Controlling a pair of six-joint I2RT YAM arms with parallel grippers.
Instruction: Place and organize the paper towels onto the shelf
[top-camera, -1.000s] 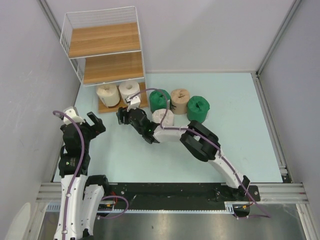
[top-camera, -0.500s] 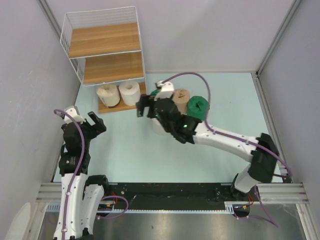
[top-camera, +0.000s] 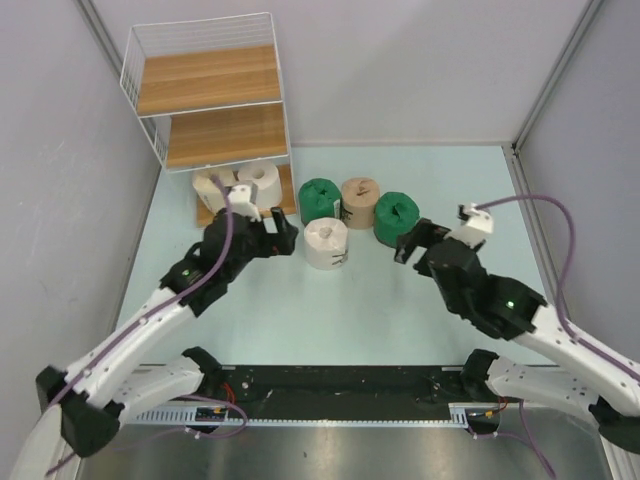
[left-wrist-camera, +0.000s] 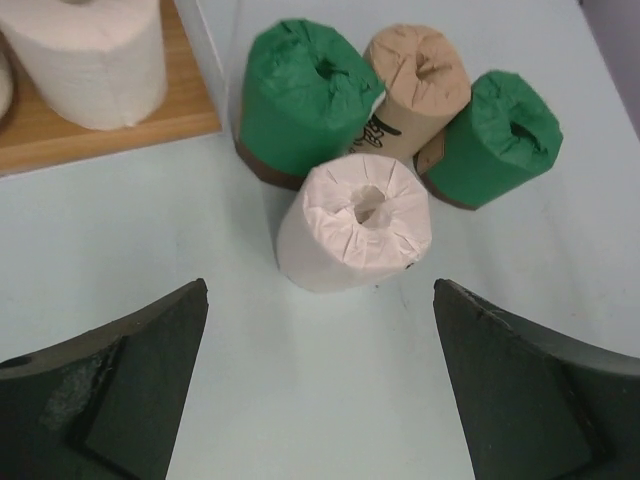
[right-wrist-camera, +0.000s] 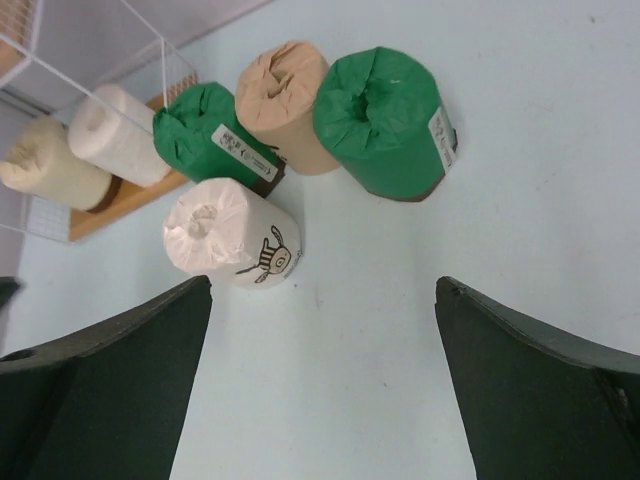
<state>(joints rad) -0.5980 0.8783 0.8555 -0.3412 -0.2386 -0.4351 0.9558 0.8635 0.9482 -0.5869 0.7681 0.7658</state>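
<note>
The wire shelf (top-camera: 205, 95) stands at the far left with two cream-white rolls (top-camera: 213, 186) (top-camera: 263, 179) on its bottom board (left-wrist-camera: 100, 135). On the table stand a dark green roll (top-camera: 320, 199), a tan roll (top-camera: 360, 201), a second green roll (top-camera: 397, 217) and a cream-white roll (top-camera: 326, 243). My left gripper (top-camera: 283, 232) is open and empty, just left of the white roll (left-wrist-camera: 355, 220). My right gripper (top-camera: 413, 243) is open and empty, just right of the second green roll (right-wrist-camera: 385, 120). The white roll (right-wrist-camera: 225, 235) lies ahead of it to the left.
The shelf's upper two boards (top-camera: 208, 78) (top-camera: 225, 133) carry nothing. Grey walls close in the left side and the back, and a metal rail (top-camera: 545, 250) runs along the right. The pale blue table (top-camera: 330, 310) lies between the arms.
My right arm has swung back from the shelf to the right side of the rolls. My left arm has reached in from the left edge toward the white roll. Both grippers stay open.
</note>
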